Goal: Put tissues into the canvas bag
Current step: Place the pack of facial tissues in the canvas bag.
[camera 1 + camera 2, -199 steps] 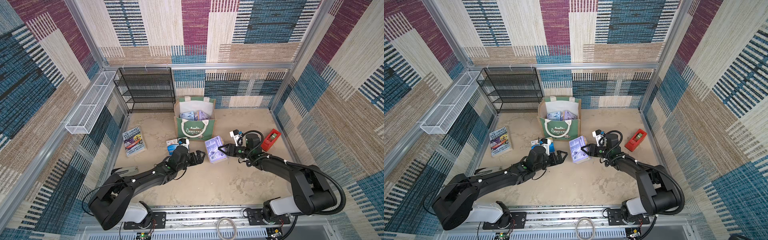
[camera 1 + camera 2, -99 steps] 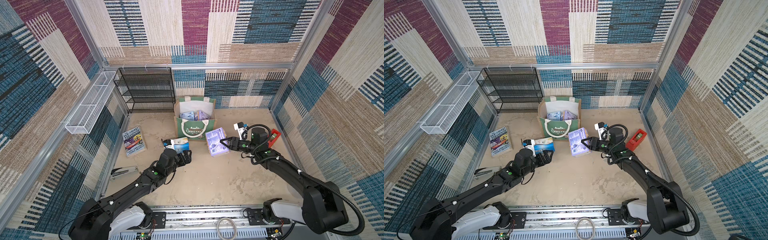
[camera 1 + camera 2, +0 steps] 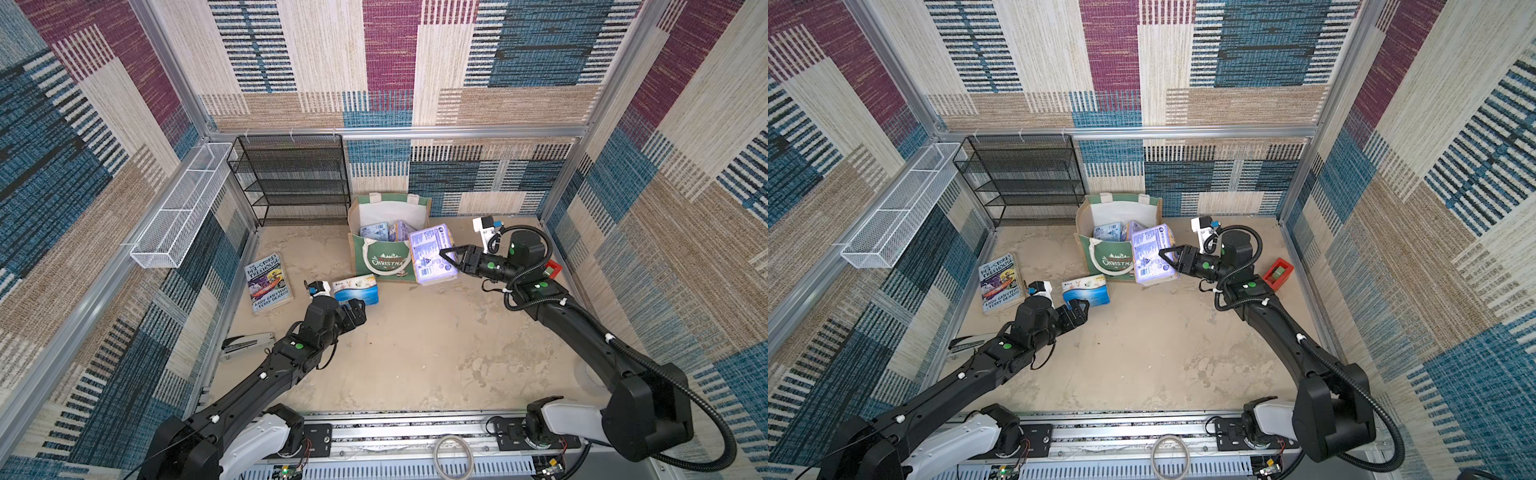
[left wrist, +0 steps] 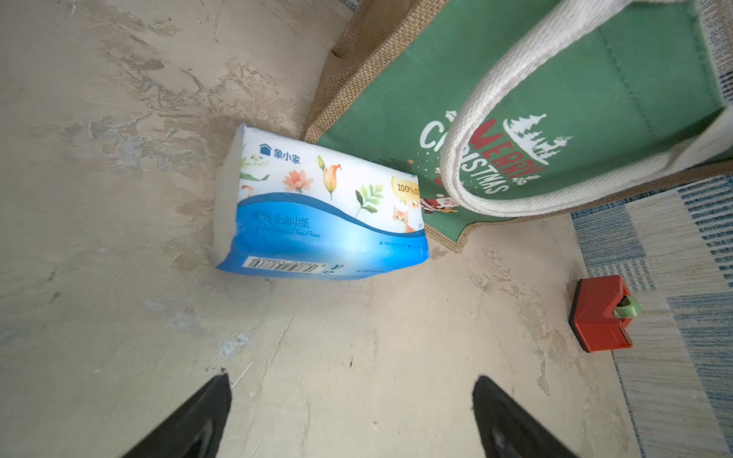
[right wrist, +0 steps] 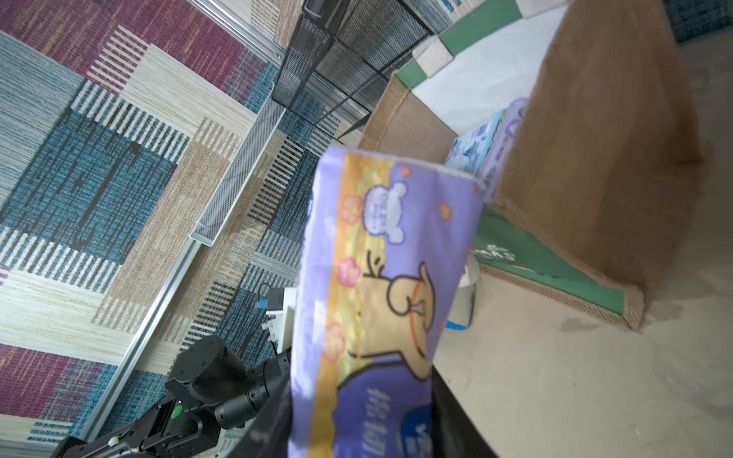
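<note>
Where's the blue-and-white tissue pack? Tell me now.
In a top view the blue-and-white tissue pack lies on the floor at the front corner of the canvas bag nearest the book, just ahead of the open left gripper.

Soft lavender plastic-wrapped tissue pack (image 5: 380, 277): yellow band, pink flowers, tan cartoon animal. Soft blue-and-white tissue pack (image 4: 321, 210): blue wave below, flower and leaf prints on white. Boxy canvas bag (image 4: 595, 99): green front, white and red lettering, tan jute sides, white handle. Small box (image 4: 599, 313): red, green tab. Surface (image 3: 415, 353): mottled beige.
</note>
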Tool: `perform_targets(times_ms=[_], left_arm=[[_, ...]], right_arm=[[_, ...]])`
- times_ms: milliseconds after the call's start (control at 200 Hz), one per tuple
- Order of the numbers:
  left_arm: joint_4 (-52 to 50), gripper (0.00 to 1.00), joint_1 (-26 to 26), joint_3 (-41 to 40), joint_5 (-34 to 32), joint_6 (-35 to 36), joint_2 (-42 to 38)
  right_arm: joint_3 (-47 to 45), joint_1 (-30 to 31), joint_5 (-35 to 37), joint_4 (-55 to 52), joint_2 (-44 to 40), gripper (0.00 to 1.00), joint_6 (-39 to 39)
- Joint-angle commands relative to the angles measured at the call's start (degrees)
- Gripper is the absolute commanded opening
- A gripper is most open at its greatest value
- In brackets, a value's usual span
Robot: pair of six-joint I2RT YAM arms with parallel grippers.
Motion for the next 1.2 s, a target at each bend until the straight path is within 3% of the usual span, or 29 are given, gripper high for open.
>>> perform_targets(times_ms=[0, 250, 626, 832, 1197], left_arm=[[-1.19, 0.99, 0.7, -0.4, 1.7, 0.83, -0.23], [-0.69, 0.99, 2.83, -2.84, 2.81, -0.16, -1.68], [-0.39, 0.99, 5.94, -5.98, 5.26, -1.22, -3.43], [-0.69, 0.99, 7.08, -6.34, 6.13, -1.12, -3.75], [-0.72, 0.99, 8.58, -7.26, 7.19, -1.58, -4.71]], right_arm=[[5.31, 0.19, -0.74, 4.43, 3.52, 0.46, 2.62], [17.6, 2.33, 7.38, 6.23, 13.21, 0.47, 5.39], [35.29, 6.89, 12.58, 7.45, 33.34, 0.46, 10.1], [46.12, 9.85, 18.38, 1.28, 42.0, 0.45, 8.73], [51.09, 12.34, 22.19, -0.41, 49.42, 0.44, 10.16]])
